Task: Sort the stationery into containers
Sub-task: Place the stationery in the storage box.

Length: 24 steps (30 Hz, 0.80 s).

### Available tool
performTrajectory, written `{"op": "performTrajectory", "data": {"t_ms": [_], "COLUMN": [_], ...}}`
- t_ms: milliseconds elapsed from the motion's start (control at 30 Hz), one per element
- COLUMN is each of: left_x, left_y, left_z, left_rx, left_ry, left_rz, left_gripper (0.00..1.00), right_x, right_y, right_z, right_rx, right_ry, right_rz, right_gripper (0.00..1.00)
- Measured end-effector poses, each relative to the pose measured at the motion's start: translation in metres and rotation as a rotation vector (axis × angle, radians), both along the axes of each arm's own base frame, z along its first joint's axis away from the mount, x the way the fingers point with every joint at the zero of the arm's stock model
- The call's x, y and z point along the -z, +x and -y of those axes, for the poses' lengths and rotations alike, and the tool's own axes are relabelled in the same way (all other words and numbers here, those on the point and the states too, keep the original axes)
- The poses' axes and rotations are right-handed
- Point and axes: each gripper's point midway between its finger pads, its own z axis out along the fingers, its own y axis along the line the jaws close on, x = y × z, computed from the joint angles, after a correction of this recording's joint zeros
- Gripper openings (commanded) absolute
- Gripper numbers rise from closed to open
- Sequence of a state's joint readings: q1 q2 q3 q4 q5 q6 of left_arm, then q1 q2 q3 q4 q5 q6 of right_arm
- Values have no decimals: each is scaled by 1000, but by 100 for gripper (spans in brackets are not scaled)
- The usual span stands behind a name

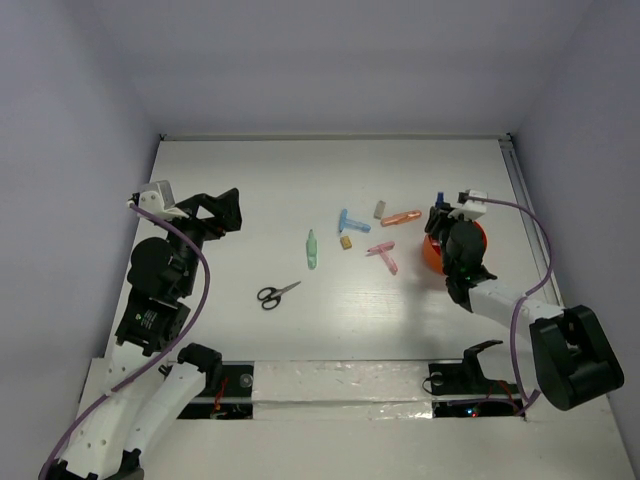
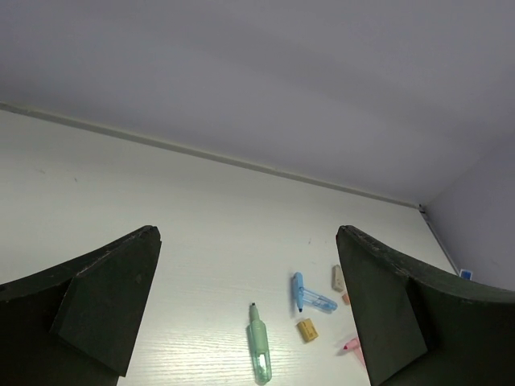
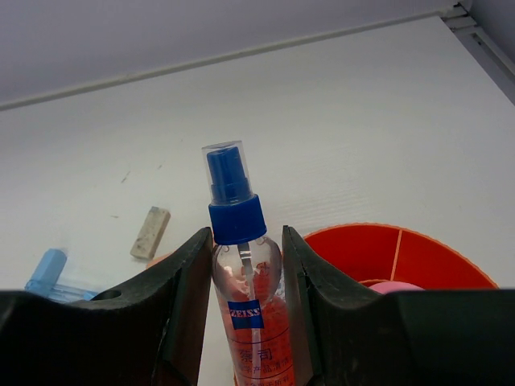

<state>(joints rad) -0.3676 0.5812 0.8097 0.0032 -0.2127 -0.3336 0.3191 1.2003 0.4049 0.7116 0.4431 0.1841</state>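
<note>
this looks like a robotics lab's test cell, since a bare white desk (image 1: 250,330) sits boxed in by plain pale walls (image 1: 330,60), with a left arm (image 1: 160,275) and a right arm (image 1: 500,298), both trailing purple cables (image 1: 205,272), mounted at its tape-covered near edge (image 1: 330,385).

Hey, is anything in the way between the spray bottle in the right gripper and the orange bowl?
Nothing visible does. The right gripper holds the spray bottle in its jaws, and the orange bowl sits beside it in the right wrist view, with only the gripper's own jaw between.
</note>
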Motion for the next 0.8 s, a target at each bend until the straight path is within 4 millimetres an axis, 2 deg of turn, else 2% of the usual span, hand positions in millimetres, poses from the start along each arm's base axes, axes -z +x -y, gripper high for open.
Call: {"op": "performTrajectory", "data": {"t_ms": [200, 433, 467, 567, 733, 800], "left_x": [0, 0, 0, 0, 0, 0], "left_y": [0, 0, 0, 0, 0, 0], "left_z": [0, 0, 0, 1, 1, 1], "left_rx": [0, 3, 3, 3, 4, 5], "left_ry": [0, 0, 0, 0, 0, 0], "left_rz": [0, 0, 0, 0, 0, 0], "left_gripper": [89, 89, 89, 89, 89, 89], "right_x": [-4, -11, -13, -15, -13, -15], "right_y": [-3, -11, -12, -15, -23, -24], "right_z": [-2, 1, 2, 3, 7, 8], "right_rx": [-17, -18, -18, -17, -9, -8], "right_ry": [1, 6, 7, 6, 7, 9], "right_rz": [35, 64, 69, 78, 85, 90], "right_gripper": [36, 39, 43, 48, 47, 55]}}
